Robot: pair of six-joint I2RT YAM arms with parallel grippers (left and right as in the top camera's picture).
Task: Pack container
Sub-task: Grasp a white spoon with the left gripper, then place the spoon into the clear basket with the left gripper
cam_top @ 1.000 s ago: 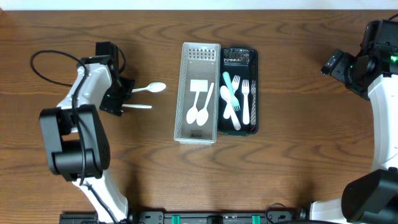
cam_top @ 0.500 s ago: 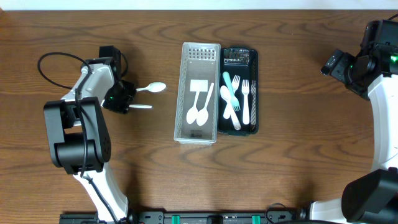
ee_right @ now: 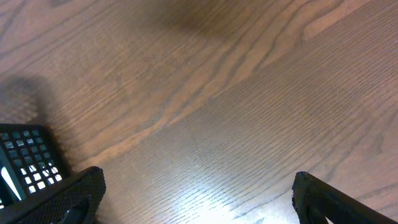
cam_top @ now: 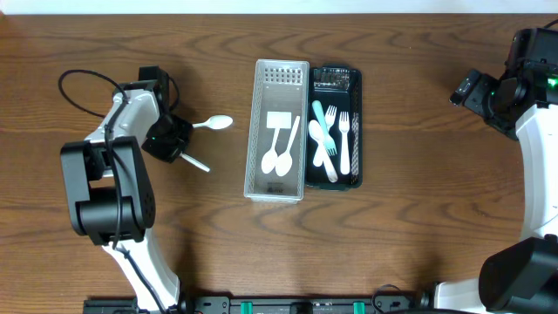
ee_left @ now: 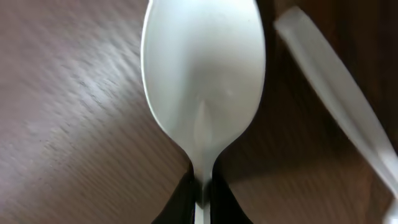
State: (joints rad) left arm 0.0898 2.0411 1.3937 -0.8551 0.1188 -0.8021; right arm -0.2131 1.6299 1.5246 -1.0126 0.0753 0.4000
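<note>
A white plastic spoon lies on the table left of the white perforated container. My left gripper is shut on the spoon's handle. In the left wrist view the spoon's bowl fills the frame, its neck pinched between the black fingers. Its handle sticks out slanted just below the gripper; another white spoon's handle shows at the right of that view. The white container holds two white spoons. My right gripper is open over bare wood at the far right.
A black container stands against the white one's right side, holding a teal fork and white forks. Its corner shows in the right wrist view. A black cable loops beside the left arm.
My left gripper has shut on the spoon's handle. That handle has swung from lying level to slanting down to the right. The right arm has not moved.
</note>
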